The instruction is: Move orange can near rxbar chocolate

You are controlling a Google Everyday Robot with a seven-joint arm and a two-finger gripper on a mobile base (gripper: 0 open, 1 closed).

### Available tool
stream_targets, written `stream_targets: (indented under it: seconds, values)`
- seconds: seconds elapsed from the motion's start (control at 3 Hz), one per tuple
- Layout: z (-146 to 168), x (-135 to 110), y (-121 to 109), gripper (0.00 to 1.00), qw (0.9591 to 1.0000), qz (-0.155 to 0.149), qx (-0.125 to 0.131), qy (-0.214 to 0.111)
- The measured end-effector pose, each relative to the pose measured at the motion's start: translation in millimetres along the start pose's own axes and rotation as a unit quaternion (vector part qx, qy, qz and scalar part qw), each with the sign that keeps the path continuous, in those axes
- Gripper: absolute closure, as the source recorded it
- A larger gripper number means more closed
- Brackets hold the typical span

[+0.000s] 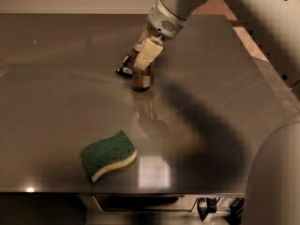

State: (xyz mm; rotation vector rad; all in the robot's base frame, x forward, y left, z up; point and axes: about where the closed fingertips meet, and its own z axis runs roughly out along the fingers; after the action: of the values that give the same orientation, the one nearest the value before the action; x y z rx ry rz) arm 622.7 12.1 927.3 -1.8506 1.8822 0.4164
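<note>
The orange can (143,75) stands upright on the grey metal table (56,78), orange-brown with a pale label. My gripper (146,54) comes down from the upper right and is shut on the can, one cream finger (147,53) across its front. The rxbar chocolate (124,66), a flat black bar, lies just left of and behind the can, partly hidden by it. Can and bar are almost touching.
A green-and-cream wavy sponge (108,155) lies near the table's front edge. The table's right edge runs diagonally past my arm (183,6). A rounded grey part of my body (276,177) fills the lower right corner.
</note>
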Motion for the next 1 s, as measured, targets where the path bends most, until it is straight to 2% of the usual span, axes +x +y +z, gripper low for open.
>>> stream_targets:
  seconds: [0.33, 0.67, 1.0]
  values:
    - [6, 2, -22, 1.00, 0.9999, -0.002, 0.011, 0.002]
    - [12, 8, -36, 0.82, 0.9999, -0.001, 0.014, 0.005]
    - [17, 14, -46, 0.58, 0.9999, 0.000, 0.013, 0.008]
